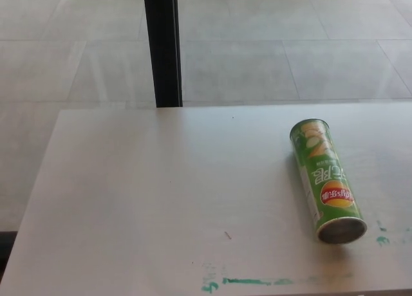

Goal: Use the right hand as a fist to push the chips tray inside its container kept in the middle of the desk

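Green can (325, 180) lies on its side on the desk (161, 193), right of desk centre, near the right edge. Long axis runs roughly front-to-back with a slight slant: far end tilts toward the black post (162, 45), near end points at the front-right corner. Near end (341, 230) faces the camera and shows a dull grey disc. No tray sticks out past the rim, so it looks fully seated; can't tell if that disc is tray, lid or bare opening.

No robot hand in view, left or right. Can't tell fist, spread or holding anything. Nothing touches the can.

Key relation: the can sits on the robot's right side, so the right arm is the nearer one, matching the task. The right robot hand would come in from the right picture edge, just beside the can's near end. A push has to go along the long axis, from the near end toward the far end, away from the robot. A push off-axis would likely roll or spin the can, since it is a cylinder on a smooth top with nothing bracing it.

Progress, as a judgement: push step looks done or close to it, given no visible protrusion.

Green paint smears (248, 282) run along the front edge left of the can, and small green dots (382, 239) sit right of its near end. A tiny dark speck (227, 235) is left of the can. Tiled floor (290, 45) beyond the desk.
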You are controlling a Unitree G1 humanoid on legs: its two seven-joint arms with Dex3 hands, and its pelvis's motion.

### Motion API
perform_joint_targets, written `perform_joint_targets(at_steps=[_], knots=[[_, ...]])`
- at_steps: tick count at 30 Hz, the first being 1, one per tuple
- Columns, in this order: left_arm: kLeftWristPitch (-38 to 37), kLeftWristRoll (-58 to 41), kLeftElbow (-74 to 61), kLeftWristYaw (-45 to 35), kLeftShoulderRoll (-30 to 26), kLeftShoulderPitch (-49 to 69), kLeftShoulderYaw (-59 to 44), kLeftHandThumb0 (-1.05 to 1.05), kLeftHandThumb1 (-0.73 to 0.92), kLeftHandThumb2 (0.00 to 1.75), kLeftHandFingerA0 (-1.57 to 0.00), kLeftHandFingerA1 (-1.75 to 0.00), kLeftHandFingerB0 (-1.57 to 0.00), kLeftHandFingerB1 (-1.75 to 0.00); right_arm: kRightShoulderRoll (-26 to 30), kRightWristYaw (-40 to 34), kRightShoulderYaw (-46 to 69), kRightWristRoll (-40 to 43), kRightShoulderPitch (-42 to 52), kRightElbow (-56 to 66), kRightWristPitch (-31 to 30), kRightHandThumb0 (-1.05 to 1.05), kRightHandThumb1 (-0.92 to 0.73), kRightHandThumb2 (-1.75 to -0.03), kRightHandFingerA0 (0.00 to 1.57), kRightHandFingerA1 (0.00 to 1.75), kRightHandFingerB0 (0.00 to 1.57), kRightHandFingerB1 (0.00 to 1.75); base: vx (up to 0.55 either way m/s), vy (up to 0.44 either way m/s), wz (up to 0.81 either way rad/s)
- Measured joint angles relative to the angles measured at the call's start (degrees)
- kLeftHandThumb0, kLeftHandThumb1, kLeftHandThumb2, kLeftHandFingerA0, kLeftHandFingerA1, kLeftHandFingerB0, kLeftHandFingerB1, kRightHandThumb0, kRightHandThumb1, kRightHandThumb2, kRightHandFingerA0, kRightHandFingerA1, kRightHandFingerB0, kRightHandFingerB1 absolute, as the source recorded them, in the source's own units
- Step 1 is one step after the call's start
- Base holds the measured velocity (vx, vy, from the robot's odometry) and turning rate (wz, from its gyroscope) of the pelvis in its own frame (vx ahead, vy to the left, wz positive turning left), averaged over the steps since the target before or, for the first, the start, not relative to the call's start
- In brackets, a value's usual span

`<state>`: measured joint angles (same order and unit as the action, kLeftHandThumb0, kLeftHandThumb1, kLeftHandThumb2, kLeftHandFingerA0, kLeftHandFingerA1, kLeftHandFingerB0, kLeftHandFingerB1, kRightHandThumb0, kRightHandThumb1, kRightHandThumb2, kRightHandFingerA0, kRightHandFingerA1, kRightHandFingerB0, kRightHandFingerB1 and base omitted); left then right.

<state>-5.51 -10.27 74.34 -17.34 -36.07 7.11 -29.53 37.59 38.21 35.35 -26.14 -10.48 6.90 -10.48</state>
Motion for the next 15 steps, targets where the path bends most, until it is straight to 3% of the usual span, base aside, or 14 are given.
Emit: perform_joint_targets(at_steps=[4,5,11,12,15], knots=[[0.00,0.01,0.00,0.00,0.08,-0.05,0.00,-0.62,0.74,0.62,-0.52,-0.54,-0.43,-0.41,-2.52,-2.96,3.29,0.86,2.02,-3.98,1.25,-0.47,-0.71,-0.61,0.80,0.74,0.64,0.49,0.00,0.000,0.00],[0.00,0.01,0.00,0.00,0.10,-0.06,0.00,-0.62,0.73,0.62,-0.54,-0.56,-0.44,-0.41,-3.24,-3.65,3.99,1.02,2.48,-4.82,1.46,-0.43,-0.57,-0.96,0.80,0.84,0.58,0.65,0.00,0.000,0.00],[0.00,0.01,0.01,0.00,0.15,-0.17,-0.02,-0.62,0.73,0.62,-0.53,-0.56,-0.45,-0.41,-8.69,-7.78,8.13,2.41,5.01,-11.05,3.15,-0.41,-0.57,-0.97,0.79,0.86,0.57,0.67,0.00,0.000,0.00],[0.00,0.00,0.01,0.00,0.16,-0.17,-0.02,-0.62,0.73,0.62,-0.53,-0.55,-0.43,-0.40,-9.64,-8.57,8.82,2.71,5.47,-12.26,3.49,-0.39,-0.69,-0.60,0.79,0.76,0.62,0.53,0.00,0.000,0.00],[0.00,0.00,0.01,0.00,0.18,-0.21,-0.02,-0.61,0.73,0.62,-0.52,-0.57,-0.44,-0.42,-12.22,-10.65,10.77,3.57,6.22,-15.81,4.33,-0.44,-0.70,-0.61,0.77,0.72,0.61,0.52,0.00,0.000,0.00]])
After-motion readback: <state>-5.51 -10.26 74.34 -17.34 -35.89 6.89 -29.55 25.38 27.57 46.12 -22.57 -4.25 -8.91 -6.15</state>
